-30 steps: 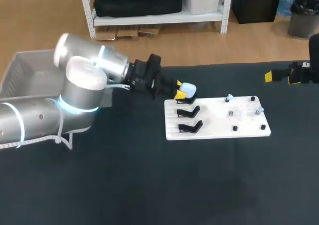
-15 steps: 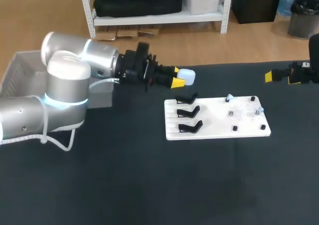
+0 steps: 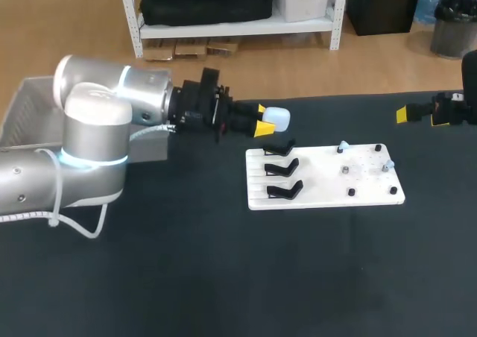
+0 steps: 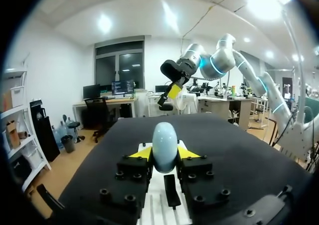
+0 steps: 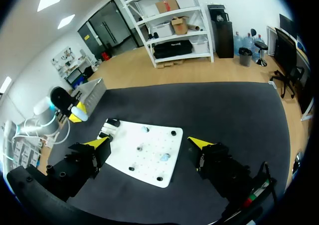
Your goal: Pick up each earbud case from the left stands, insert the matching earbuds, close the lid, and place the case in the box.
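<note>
While raised off the surface (image 3: 186, 277), grips a pale blue case (image 3: 278, 117) in the left hand (image 3: 263, 120), black stands (image 3: 282, 169) just under it. Spreads the right hand (image 5: 150, 142) wide.

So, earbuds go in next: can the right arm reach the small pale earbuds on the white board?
Probably yes: the right gripper is open, nothing lies between it and the pale earbuds, and the left gripper holds the pale blue case above the black stands.
</note>
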{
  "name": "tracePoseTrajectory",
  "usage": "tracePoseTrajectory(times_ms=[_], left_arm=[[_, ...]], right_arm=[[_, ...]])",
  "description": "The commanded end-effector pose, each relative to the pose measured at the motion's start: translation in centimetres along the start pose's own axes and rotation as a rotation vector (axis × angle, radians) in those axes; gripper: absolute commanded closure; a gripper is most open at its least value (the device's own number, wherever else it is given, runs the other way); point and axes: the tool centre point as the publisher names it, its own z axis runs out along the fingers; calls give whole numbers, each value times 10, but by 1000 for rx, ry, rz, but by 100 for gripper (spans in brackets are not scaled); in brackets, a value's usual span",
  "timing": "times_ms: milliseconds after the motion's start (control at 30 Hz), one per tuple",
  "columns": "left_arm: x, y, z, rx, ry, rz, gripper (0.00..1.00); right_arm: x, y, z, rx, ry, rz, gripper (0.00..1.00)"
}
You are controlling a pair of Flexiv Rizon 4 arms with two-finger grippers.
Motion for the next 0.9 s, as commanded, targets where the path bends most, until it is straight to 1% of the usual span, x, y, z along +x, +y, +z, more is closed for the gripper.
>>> tracePoseTrajectory(times_ms=[33,200,333,400,567,633,700,900], left_arm=[[0,-2,0,-10,-2,3,100],[0,-2,0,-10,-2,3,100],[0,-15,10,-36,-39,2,100],[0,-18,16,-40,-61,-3,100],[-2,-26,30,-41,-87,-3,100],[-1,-28,33,-49,-94,-3,100],[-1,-30,36,-53,-100,-3,100],[-3,-34,38,-59,-109,-1,100]], right_arm=[[0,0,0,1,1,-1,0],[0,0,0,1,1,-1,0],[0,0,0,1,1,-1,0],[0,0,0,1,1,-1,0],[0,1,0,-5,-1,3,0],[2,7,-1,-28,-3,1,0],[7,16,-1,-32,5,-28,0],[21,56,0,-41,48,-139,0]])
